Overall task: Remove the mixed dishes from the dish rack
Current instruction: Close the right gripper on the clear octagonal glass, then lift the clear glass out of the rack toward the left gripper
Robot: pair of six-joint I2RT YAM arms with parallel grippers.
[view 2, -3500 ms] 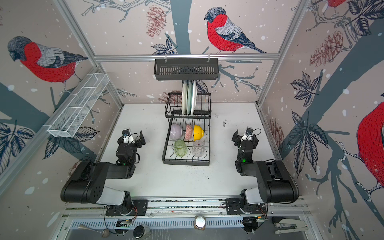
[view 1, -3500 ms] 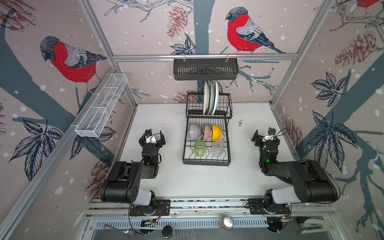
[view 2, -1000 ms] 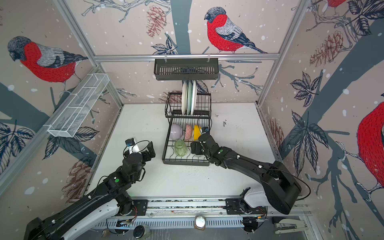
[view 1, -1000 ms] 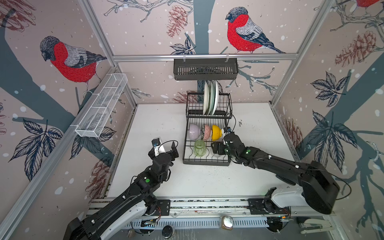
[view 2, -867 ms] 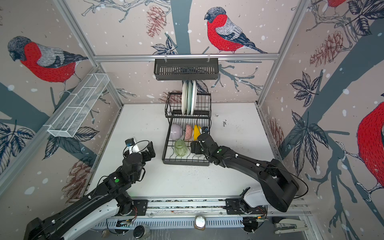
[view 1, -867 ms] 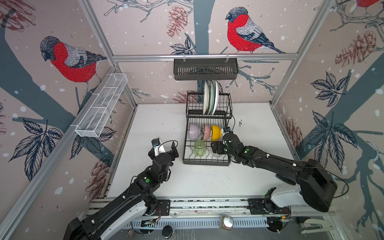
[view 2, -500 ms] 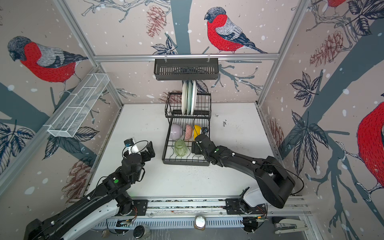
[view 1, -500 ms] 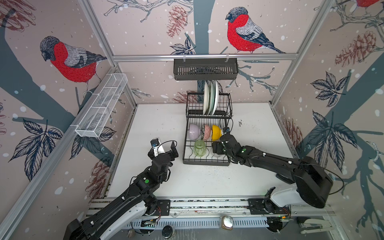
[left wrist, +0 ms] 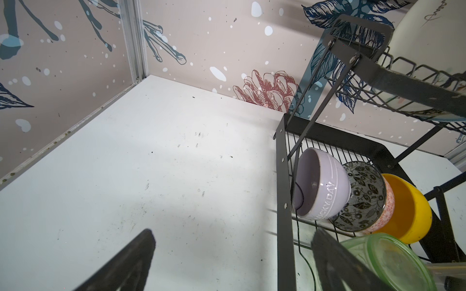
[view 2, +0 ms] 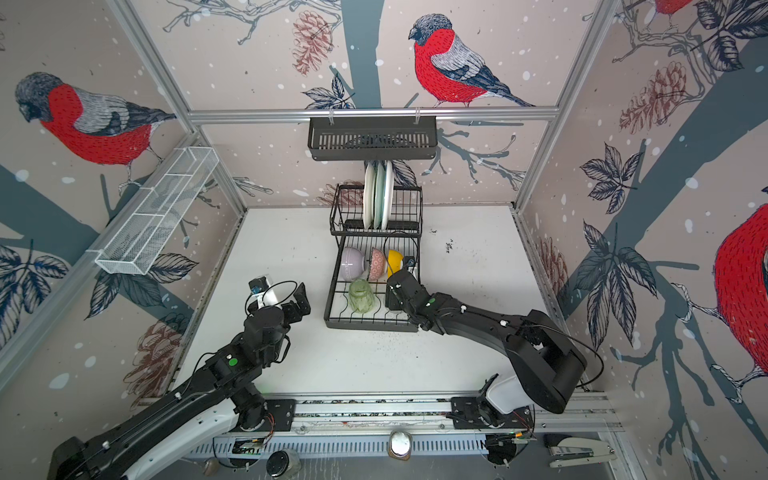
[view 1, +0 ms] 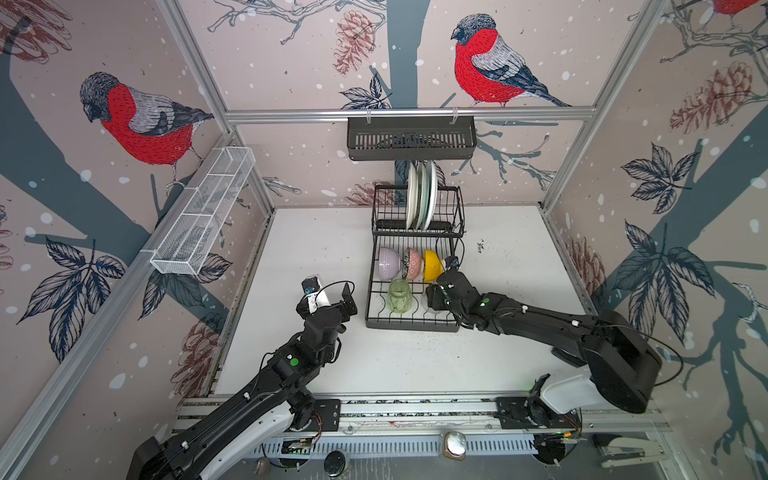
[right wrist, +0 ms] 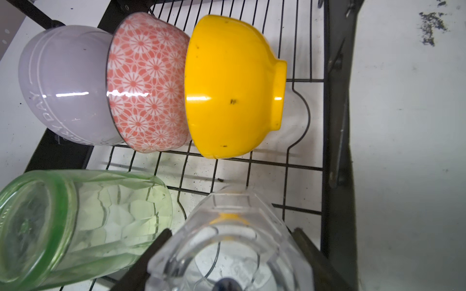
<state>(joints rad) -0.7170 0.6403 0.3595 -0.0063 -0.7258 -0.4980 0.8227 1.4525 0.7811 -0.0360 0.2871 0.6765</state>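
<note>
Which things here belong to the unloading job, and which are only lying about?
Job: dish rack, lilac bowl, pink-patterned bowl, yellow bowl, green glass, clear glass, plates.
Lying about: black slotted basket, white mesh basket.

1. In both top views the right claw (view 1: 432, 294) hides most of the clear glass (right wrist: 227, 252) from me.
2. Right wrist view: its near end is cut off; finger contact I cannot confirm.
3. Plates (view 1: 422, 195) stand edge-on; prints unreadable.
</note>
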